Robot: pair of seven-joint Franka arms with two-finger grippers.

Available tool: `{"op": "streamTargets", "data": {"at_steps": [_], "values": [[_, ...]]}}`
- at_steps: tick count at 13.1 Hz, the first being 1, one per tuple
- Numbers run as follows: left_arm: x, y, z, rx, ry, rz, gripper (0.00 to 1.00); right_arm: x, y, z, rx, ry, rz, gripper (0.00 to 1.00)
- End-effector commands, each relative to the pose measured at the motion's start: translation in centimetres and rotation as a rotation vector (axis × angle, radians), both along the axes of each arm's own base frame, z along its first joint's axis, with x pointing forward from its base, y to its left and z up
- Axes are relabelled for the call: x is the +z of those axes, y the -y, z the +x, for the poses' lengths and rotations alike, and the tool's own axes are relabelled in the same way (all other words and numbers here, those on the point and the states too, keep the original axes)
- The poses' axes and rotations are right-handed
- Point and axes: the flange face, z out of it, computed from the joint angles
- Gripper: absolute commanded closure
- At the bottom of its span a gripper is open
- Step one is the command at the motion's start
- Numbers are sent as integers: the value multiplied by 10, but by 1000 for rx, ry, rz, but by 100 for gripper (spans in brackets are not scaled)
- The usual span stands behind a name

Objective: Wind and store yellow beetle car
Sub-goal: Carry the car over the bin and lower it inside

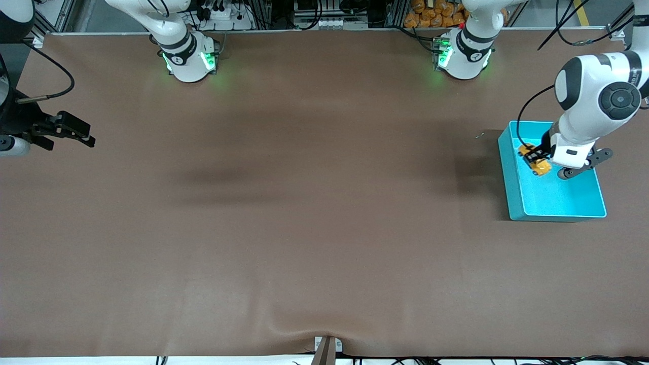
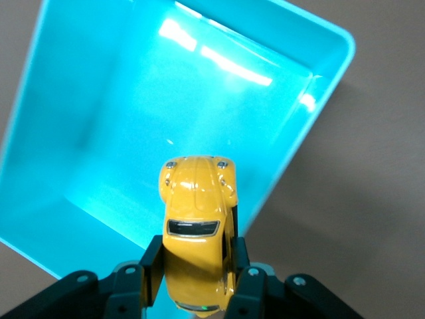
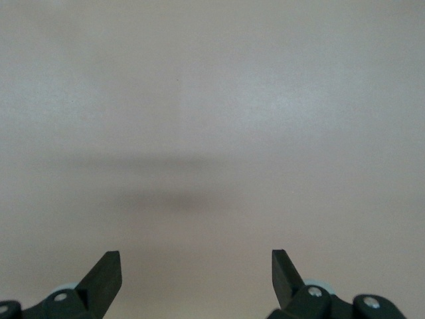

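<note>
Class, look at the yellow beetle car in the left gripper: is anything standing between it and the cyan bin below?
Nothing visible. The left gripper holds the yellow beetle car over the cyan bin, whose floor is bare.

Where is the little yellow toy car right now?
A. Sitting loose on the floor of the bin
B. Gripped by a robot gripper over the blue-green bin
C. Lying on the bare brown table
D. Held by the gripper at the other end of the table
B: the left gripper is shut on the yellow beetle car, holding it over the inside of the cyan bin, while the open right gripper holds nothing.
</note>
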Motion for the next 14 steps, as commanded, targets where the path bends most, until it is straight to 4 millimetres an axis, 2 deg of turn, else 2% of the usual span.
{"op": "streamTargets", "data": {"at_steps": [1,2,5,11,14], "values": [[1,-27,2,-147,-56,25,100,0,-5,-2,-3,-4,-14,0],[-2,-44,4,-163,-66,15,100,-1,-4,0,-5,-5,-13,0],[-21,-60,5,-174,-74,-8,100,-3,-4,1,-5,-5,-13,0],[-70,-78,12,-211,-48,-15,100,-4,-4,1,-5,-7,-13,0],[-95,-76,12,-253,-71,-15,100,-5,-4,2,-7,-8,-13,0]]}}
